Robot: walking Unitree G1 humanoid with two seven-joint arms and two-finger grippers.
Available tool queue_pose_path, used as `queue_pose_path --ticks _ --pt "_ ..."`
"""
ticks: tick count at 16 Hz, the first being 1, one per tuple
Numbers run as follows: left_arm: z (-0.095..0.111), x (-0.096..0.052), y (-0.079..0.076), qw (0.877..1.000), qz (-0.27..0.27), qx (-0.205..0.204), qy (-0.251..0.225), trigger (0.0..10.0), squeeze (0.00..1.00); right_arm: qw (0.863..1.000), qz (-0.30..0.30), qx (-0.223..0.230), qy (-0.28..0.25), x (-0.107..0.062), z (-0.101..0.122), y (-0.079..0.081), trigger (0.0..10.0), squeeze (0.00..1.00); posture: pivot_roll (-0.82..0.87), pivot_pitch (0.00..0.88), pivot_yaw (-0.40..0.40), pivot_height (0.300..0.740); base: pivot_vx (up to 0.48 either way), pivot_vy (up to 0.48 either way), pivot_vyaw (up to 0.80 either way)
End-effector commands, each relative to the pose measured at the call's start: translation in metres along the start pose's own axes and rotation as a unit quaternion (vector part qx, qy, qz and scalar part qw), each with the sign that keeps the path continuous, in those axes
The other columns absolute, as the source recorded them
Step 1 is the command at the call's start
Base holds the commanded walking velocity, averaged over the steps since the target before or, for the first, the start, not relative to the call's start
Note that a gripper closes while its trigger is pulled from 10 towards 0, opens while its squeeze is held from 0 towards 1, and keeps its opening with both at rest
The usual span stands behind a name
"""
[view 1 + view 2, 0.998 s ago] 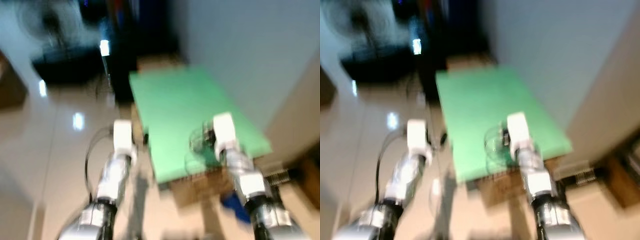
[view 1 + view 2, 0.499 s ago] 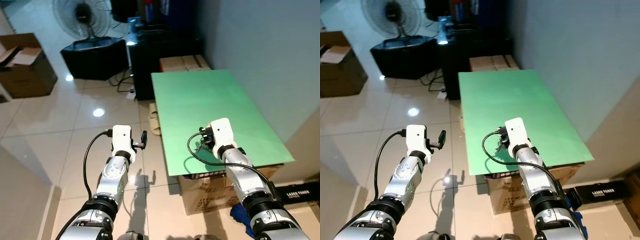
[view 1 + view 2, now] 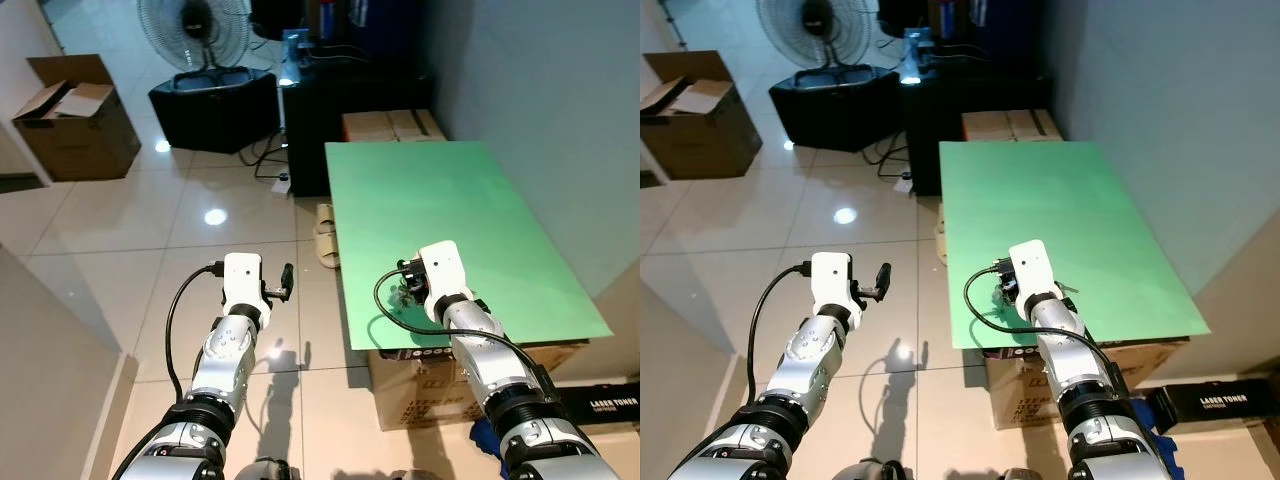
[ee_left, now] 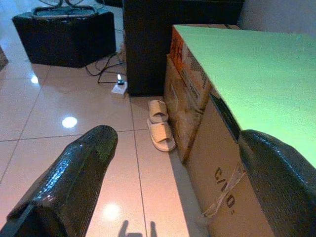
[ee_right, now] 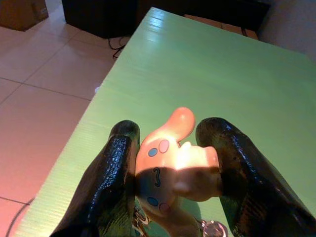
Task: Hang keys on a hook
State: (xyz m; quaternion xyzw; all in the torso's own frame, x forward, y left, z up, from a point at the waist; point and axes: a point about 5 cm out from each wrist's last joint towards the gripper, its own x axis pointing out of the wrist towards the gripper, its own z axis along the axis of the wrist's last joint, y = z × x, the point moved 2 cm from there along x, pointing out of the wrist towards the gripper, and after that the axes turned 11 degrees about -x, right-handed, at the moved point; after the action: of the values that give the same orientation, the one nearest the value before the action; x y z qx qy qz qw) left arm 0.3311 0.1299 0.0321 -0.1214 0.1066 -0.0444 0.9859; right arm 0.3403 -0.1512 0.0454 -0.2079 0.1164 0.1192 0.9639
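Right end effector (image 5: 168,168) clamps keys (image 5: 173,168) over green board (image 5: 207,69); left end effector (image 4: 163,182) apart.

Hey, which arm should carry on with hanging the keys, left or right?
Right. The right gripper is already shut on the keychain figure over the green table. The left gripper is open, holding nothing, out over the floor tiles beside the table. No hook can be made out here.

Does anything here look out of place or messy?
A pair of slippers lies on the floor beside the green table, which rests on cardboard boxes. An open box sits near a fan. The right gripper holds a cartoon keychain.
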Motion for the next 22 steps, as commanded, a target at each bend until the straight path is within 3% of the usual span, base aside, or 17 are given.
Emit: queue_pose_path --ticks 1,22 --pt "0.0033 0.0007 -0.0005 1.0 0.001 0.005 -0.004 10.0 0.0 1.0 -0.006 0.005 -0.013 0.0029 0.007 -0.0029 10.0 0.0 -0.14 0.0 0.037 0.74 0.0 0.0 0.45" --pt "0.0061 0.0017 -0.0088 1.0 -0.011 0.01 -0.006 10.0 0.0 1.0 -0.011 -0.002 -0.012 0.0025 0.0035 0.0008 10.0 0.0 -0.15 0.0 0.059 0.74 0.0 0.0 0.48"
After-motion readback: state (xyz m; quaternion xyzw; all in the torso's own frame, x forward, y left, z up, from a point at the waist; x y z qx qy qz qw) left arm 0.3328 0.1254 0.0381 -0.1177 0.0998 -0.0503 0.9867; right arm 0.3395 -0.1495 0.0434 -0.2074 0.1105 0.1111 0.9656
